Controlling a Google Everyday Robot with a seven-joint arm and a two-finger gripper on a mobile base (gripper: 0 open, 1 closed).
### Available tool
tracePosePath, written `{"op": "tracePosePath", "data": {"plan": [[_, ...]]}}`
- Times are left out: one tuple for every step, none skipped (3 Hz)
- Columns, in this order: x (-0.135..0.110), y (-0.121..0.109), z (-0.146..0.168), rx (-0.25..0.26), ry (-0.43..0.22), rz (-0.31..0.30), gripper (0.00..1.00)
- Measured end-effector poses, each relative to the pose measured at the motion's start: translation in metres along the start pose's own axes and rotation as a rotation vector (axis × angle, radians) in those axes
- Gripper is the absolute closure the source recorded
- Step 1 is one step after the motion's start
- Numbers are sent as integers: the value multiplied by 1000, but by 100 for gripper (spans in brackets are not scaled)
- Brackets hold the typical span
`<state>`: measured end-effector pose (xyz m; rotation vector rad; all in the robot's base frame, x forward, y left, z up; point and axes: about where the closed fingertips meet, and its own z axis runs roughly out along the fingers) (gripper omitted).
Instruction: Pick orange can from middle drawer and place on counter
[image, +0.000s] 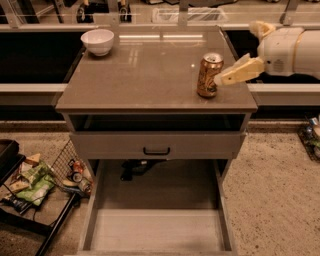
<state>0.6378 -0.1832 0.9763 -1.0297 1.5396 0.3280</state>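
Note:
The orange can (209, 75) stands upright on the counter (145, 75), near its front right corner. My gripper (238, 53) is just right of the can and above the counter's right edge. It is open and empty; its lower cream finger (241, 71) points at the can, a small gap away. The middle drawer (156, 231) is pulled out at the bottom of the view, and its pale plank floor is bare.
A white bowl (98, 41) sits at the counter's back left corner. A closed drawer front with a black handle (156, 150) is below the counter. A wire rack with snack bags (35, 181) stands on the floor at the left. Speckled floor lies to the right.

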Motion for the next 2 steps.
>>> {"op": "tracePosePath", "data": {"plan": [[-18,18,-48,39,35,-170,0],[-21,55,-67,135,44,-279,0]]}}
